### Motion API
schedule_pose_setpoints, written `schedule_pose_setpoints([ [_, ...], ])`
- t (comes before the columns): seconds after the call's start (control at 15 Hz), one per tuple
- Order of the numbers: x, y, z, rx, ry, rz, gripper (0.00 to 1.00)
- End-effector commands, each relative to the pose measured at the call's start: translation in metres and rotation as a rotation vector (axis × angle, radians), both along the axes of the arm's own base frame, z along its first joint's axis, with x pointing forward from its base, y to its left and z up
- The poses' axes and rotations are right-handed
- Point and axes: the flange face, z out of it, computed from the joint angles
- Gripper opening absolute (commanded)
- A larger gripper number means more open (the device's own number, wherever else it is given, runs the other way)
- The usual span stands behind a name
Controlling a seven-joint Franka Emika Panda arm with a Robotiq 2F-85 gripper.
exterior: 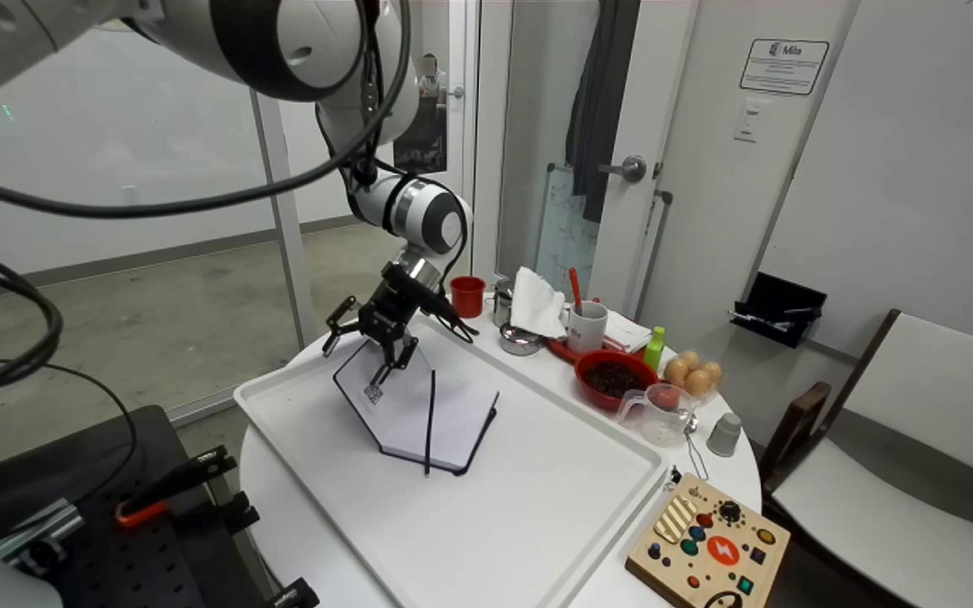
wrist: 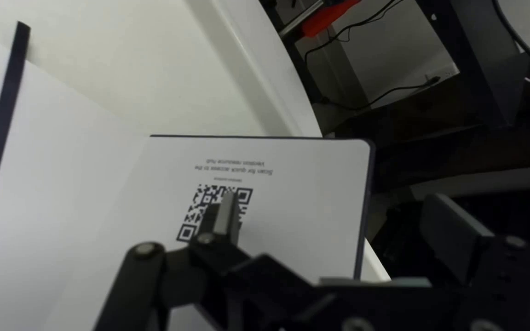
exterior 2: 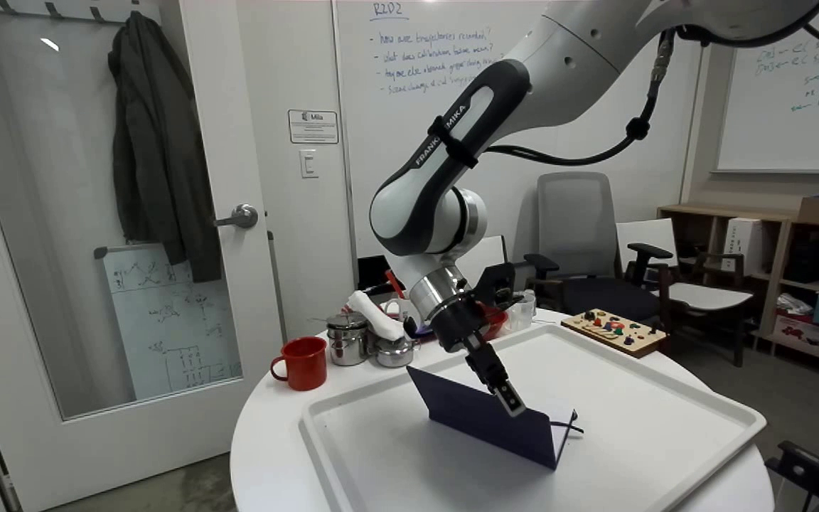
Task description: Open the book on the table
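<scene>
The dark navy book [exterior: 453,422] lies on the white rectangular, rimmed tabletop [exterior: 537,523]. Its cover is raised at a slant, and white pages face up; a black strap [exterior: 431,414] crosses them. In an exterior view the navy outside of the cover [exterior 2: 484,419] shows. My gripper [exterior: 353,363] is open at the cover's free edge, also in an exterior view [exterior 2: 512,405]. In the wrist view my gripper [wrist: 334,207] has one finger over the QR code on the book's inside cover [wrist: 292,184], and the other beyond its edge. I cannot tell whether a finger touches it.
The rimmed top lies on a round white table [exterior: 271,490]. A red mug [exterior 2: 303,363], metal pots [exterior 2: 348,338], a red bowl [exterior: 613,380] and a clear measuring cup [exterior: 662,414] stand along one side. A wooden toy board [exterior: 710,540] lies beyond the rim.
</scene>
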Motion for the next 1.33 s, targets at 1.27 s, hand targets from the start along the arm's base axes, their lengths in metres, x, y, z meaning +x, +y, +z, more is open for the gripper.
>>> schedule_pose_setpoints([
  [1.27, 0.016, 0.024, -0.039, -0.032, 0.093, 0.001, 1.00],
])
